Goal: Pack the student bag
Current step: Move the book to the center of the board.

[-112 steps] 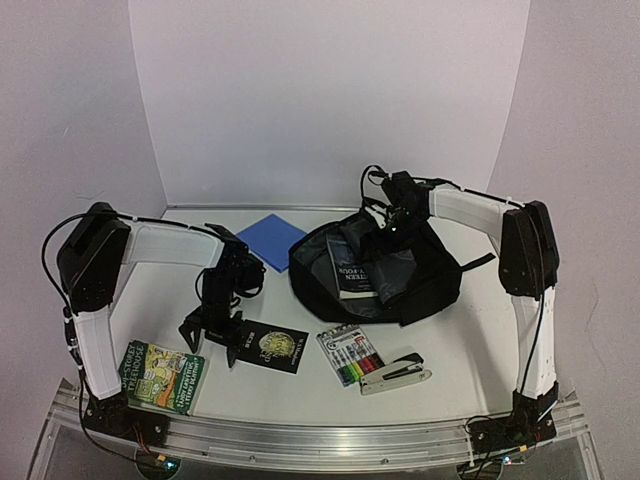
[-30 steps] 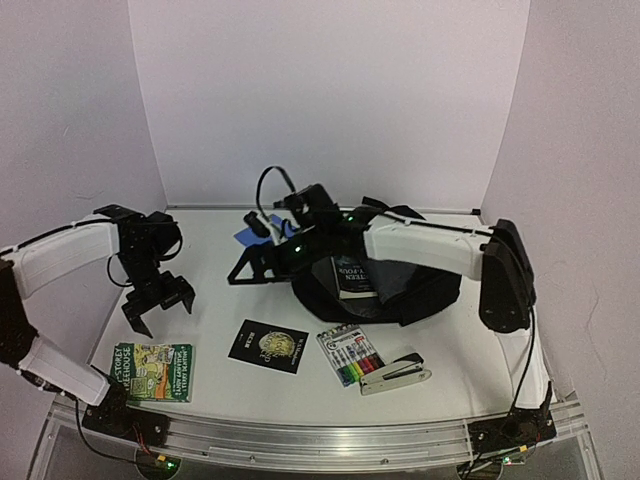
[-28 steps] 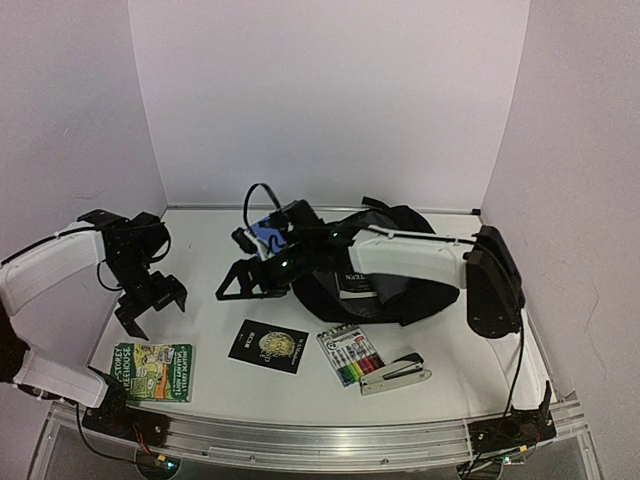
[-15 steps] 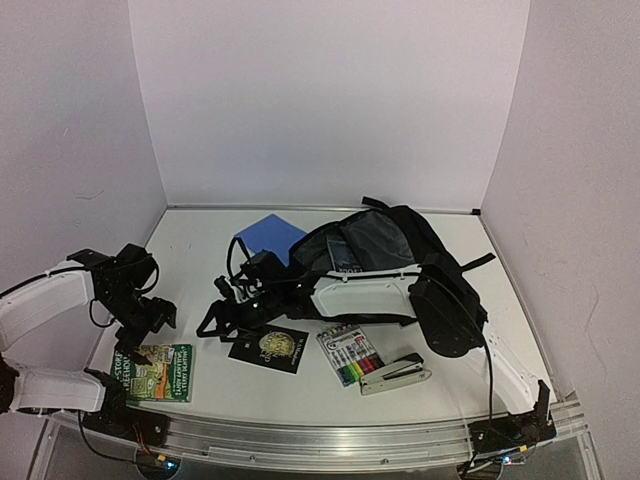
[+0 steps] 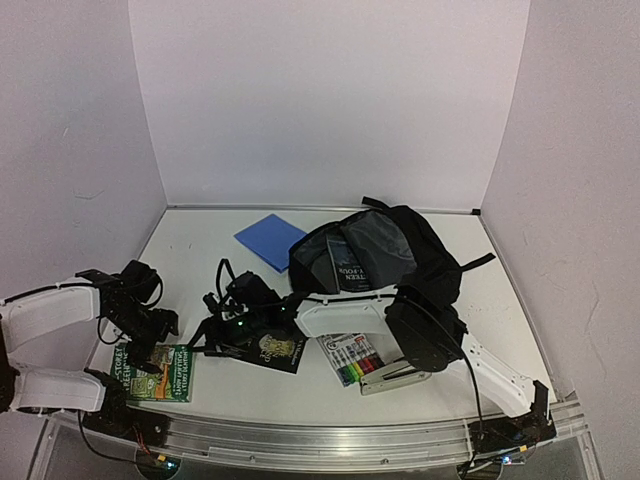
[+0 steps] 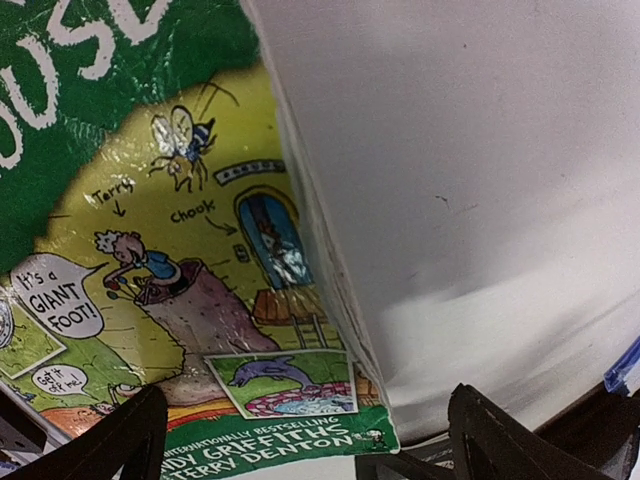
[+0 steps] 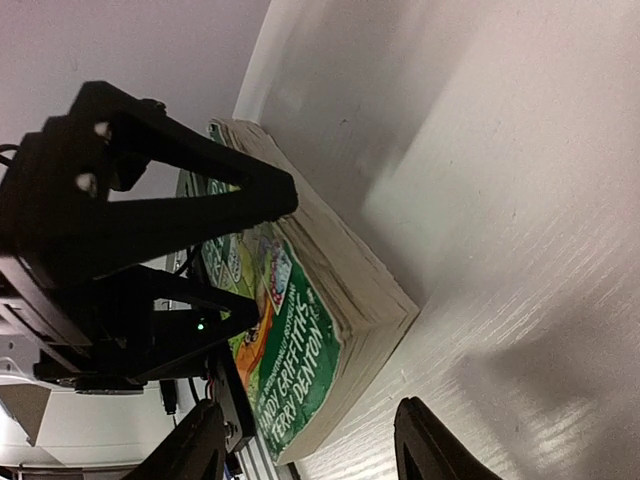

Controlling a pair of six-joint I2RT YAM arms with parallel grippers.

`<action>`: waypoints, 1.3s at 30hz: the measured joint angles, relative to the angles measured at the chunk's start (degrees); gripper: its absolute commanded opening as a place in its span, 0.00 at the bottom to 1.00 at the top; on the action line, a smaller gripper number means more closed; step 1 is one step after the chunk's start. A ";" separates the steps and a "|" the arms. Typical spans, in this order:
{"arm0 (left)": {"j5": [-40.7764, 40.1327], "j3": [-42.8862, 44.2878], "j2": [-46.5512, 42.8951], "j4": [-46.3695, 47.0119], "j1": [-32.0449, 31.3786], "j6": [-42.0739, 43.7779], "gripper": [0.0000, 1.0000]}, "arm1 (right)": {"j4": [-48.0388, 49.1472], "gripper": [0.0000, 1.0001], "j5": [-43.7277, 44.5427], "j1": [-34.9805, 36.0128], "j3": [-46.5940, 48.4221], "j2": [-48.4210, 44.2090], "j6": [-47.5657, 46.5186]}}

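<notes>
A green book is found under the spread jaws of the left gripper; the jaws of the right gripper are also parted, nearby. The student bag is laid well behind both

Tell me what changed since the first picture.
The right gripper left the bag and swung across to the left, low beside the green book. The left gripper moved left and down over that book. Both are open, holding nothing. Bag, black book, markers and stapler stayed put.
</notes>
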 measured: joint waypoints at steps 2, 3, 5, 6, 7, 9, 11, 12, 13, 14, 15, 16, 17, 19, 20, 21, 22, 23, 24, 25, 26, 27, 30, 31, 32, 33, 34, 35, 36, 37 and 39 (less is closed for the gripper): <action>0.24 0.89 1.91 -0.41 0.13 0.02 0.94 | 0.17 0.53 0.19 0.58 0.40 0.97 0.23; 0.31 1.30 2.80 -0.68 0.15 0.16 0.94 | 0.36 0.52 0.26 0.73 0.52 1.31 0.35; 0.67 1.77 3.94 -1.03 0.55 0.40 0.93 | 0.62 0.50 0.16 1.06 0.64 1.86 0.62; 1.06 1.84 4.24 -1.10 0.85 0.61 0.93 | 1.04 0.49 0.02 1.25 0.76 2.08 0.71; 1.46 1.86 4.49 -1.12 1.18 0.81 0.92 | 1.30 0.48 -0.11 1.38 0.93 2.19 0.78; 2.26 1.89 5.00 -1.09 1.72 1.26 0.92 | 2.13 0.46 -0.67 1.49 1.63 2.55 0.94; 2.98 1.84 5.49 -0.98 2.02 1.56 0.92 | 3.59 0.42 -1.50 1.48 2.66 3.14 1.08; 3.23 1.77 5.56 -0.88 2.12 1.59 0.91 | 3.85 0.41 -2.08 1.45 2.90 3.26 1.26; 3.36 1.60 5.56 -0.76 2.16 1.60 0.91 | 4.23 0.41 -2.75 1.44 3.04 3.41 1.37; 3.52 1.43 5.51 -0.64 2.25 1.60 0.91 | 4.79 0.41 -3.62 1.33 3.12 3.61 1.62; 3.57 1.31 5.44 -0.55 2.32 1.60 0.91 | 5.65 0.40 -4.40 1.19 3.14 3.86 2.08; 3.65 1.08 5.38 -0.47 2.34 1.60 0.91 | 6.51 0.37 -5.16 1.09 3.16 4.08 2.45; 3.70 1.06 5.39 -0.44 2.36 1.60 0.91 | 7.04 0.34 -5.60 1.01 3.16 4.29 2.64; 3.73 1.06 5.47 -0.44 2.36 1.66 0.90 | 7.94 0.27 -6.35 0.87 3.19 4.60 3.07; 3.76 1.07 5.58 -0.44 2.36 1.72 0.90 | 8.28 0.25 -6.63 0.83 3.26 4.75 3.14; 3.88 1.14 5.84 -0.46 2.36 1.82 0.90 | 8.75 0.24 -6.76 0.81 3.28 4.83 3.34; 4.04 1.23 6.06 -0.46 2.38 2.02 0.90 | 9.08 0.30 -6.84 0.80 3.29 4.88 3.34; 4.09 1.40 6.42 -0.55 2.38 2.25 0.90 | 9.28 0.36 -6.84 0.82 3.36 4.92 3.50; 4.15 1.55 6.73 -0.62 2.40 2.48 0.90 | 9.41 0.39 -6.83 0.83 3.44 4.94 3.58; 4.22 1.69 6.99 -0.68 2.41 2.71 0.90 | 9.52 0.40 -6.78 0.83 3.51 4.94 3.47; 4.29 1.84 7.21 -0.76 2.41 2.91 0.89 | 9.65 0.40 -6.69 0.82 3.59 4.95 3.33; 4.36 1.89 7.39 -0.79 2.41 3.07 0.89 | 9.68 0.40 -6.59 0.80 3.76 4.99 3.36; 4.65 2.00 7.70 -0.81 2.46 3.30 0.89 | 9.66 0.38 -6.26 0.72 4.23 5.01 2.96; 4.71 2.07 7.82 -0.81 2.47 3.33 0.89 | 9.66 0.36 -6.26 0.72 4.34 5.05 2.82; 4.74 2.10 7.89 -0.83 2.47 3.42 0.89 | 9.67 0.32 -6.28 0.71 4.50 5.26 2.71; 4.77 2.14 7.95 -0.85 2.47 3.57 0.89 | 9.74 0.29 -6.29 0.70 4.67 5.50 2.67; 4.78 2.20 8.06 -0.91 2.47 3.73 0.89 | 9.84 0.27 -6.32 0.69 4.85 5.82 2.44; 4.85 2.25 8.21 -0.96 2.47 3.87 0.89 | 9.87 0.25 -6.33 0.62 4.95 6.10 2.38; 4.93 2.32 8.38 -1.00 2.47 4.08 0.89 | 9.89 0.22 -6.36 0.57 5.01 6.32 2.28; 4.98 2.42 8.53 -1.05 2.47 4.34 0.89 | 9.90 0.18 -6.40 0.55 5.08 6.51 2.17; 5.03 2.66 8.91 -1.22 2.47 4.74 0.89 | 9.90 0.04 -6.33 0.46 5.21 6.83 2.09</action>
